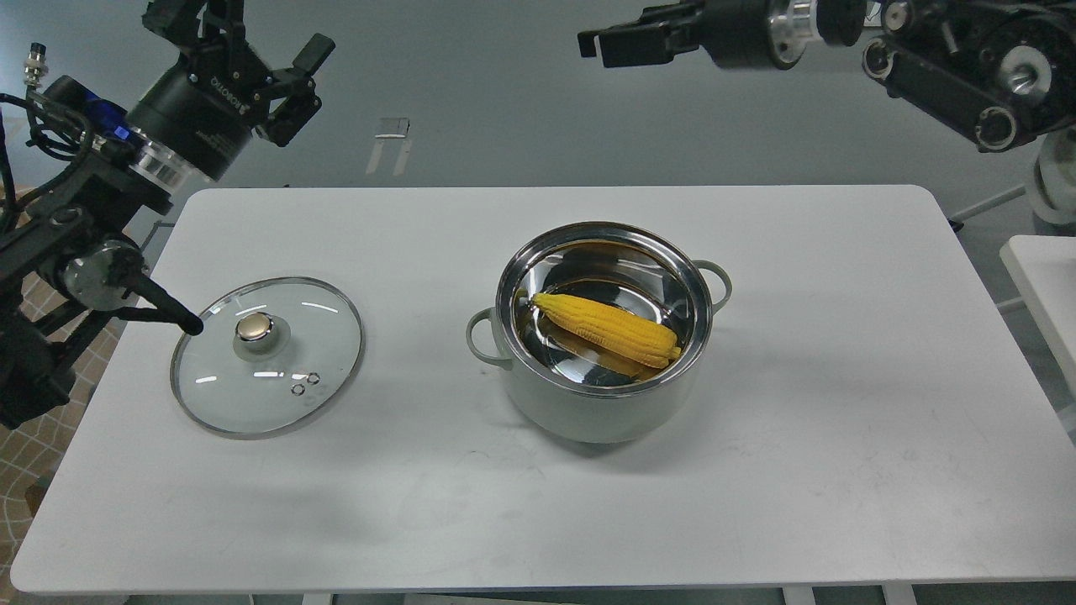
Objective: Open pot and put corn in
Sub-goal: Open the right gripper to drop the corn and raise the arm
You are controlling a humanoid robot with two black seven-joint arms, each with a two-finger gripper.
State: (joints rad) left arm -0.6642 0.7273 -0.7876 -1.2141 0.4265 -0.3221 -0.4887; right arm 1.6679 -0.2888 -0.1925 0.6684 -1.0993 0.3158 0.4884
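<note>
The pale grey-green pot (588, 418) stands uncovered in the middle of the white table (799, 470). The yellow corn (607, 324) lies alone inside it on the shiny bottom, with its tip pointing left. My right gripper (626, 32) is high above and behind the pot, at the top of the view. Its fingers point left and it is open and empty. My left gripper (256, 38) is raised at the upper left, beyond the table's far left corner, and is open and empty.
The flat glass lid (286, 378) with a brass-coloured knob (253, 328) lies on the table left of the pot. A thin black part of my left arm (168, 307) reaches to the lid's left rim. Another white table edge (1042, 277) shows at the far right.
</note>
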